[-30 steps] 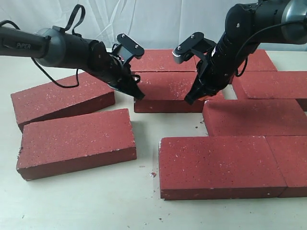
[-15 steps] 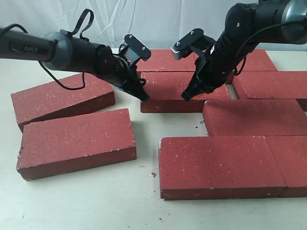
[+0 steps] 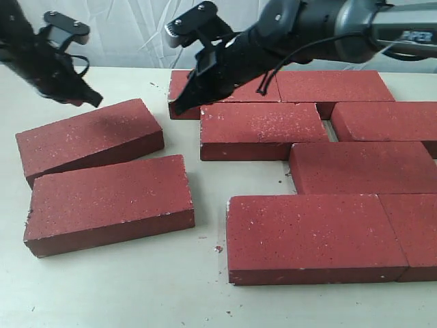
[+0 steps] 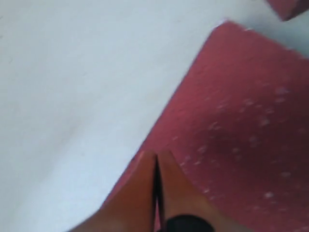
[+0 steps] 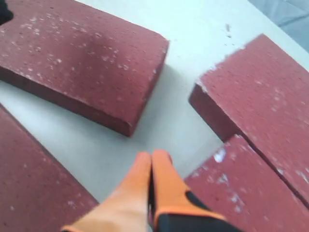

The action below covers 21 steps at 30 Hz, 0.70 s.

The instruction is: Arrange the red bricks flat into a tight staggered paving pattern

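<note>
Red bricks (image 3: 311,232) on the pale desk (image 3: 123,287): dark-red slabs, white-speckled, rough, pale at chipped edges. From 5 to 1 o'clock seven lie flat in staggered rows with narrow gaps remaining. At 8 to 9 o'clock a loose brick (image 3: 109,201) lies flat, with a seemingly tilted brick (image 3: 89,137) just behind. Judged heavy, rigid, grippy and brittle at corners, so best pushed against a side face or pinched across the thickness. Left gripper (image 3: 95,101), at 10 o'clock, and right gripper (image 3: 179,107), near 12, hover pressed closed and empty.
</note>
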### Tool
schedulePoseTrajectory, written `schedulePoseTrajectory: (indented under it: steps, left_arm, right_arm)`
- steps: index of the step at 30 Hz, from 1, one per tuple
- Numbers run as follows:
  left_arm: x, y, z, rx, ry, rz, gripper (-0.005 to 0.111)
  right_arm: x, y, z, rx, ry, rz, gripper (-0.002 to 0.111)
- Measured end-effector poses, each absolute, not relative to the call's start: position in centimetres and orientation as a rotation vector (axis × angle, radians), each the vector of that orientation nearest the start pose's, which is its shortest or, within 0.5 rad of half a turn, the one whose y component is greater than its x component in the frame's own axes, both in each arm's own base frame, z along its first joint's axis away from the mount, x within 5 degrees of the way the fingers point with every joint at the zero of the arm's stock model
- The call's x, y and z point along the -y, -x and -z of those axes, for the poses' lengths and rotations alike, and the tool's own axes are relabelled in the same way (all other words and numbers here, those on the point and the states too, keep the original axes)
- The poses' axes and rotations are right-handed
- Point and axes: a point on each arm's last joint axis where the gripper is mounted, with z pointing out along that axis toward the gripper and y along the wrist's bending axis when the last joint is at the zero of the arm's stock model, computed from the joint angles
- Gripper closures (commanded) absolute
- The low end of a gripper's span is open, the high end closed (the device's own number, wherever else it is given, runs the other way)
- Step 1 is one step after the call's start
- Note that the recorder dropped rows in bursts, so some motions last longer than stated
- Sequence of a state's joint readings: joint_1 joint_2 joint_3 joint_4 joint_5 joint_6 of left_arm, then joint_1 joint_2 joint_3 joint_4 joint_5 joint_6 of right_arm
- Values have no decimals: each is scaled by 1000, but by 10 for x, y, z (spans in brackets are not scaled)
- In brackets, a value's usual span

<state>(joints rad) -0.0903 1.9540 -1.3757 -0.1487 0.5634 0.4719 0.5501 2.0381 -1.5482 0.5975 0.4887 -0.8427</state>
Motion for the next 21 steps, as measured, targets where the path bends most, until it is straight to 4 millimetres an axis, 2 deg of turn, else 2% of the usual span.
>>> schedulePoseTrajectory:
  steps: [2, 5, 9, 14, 21]
  left_arm:
    - [22, -414, -188, -2579, -498, 19, 107]
    - [7, -412, -185, -2597, -409, 45, 107]
    - [4, -413, -186, -2579, -394, 66, 107]
    - [9, -414, -187, -2550, -419, 123, 107]
    - [11, -415, -188, -2529, -440, 152, 107]
  right_arm:
    - [-275, -389, -213, -2142, 1123, -455, 109]
    - [-291, -403, -202, -2201, 1151, -441, 109]
    - [-307, -416, -181, -2283, 1229, -342, 109]
    - [-323, -421, -161, -2350, 1277, -266, 109]
    - [-321, -424, -148, -2390, 1300, -203, 109]
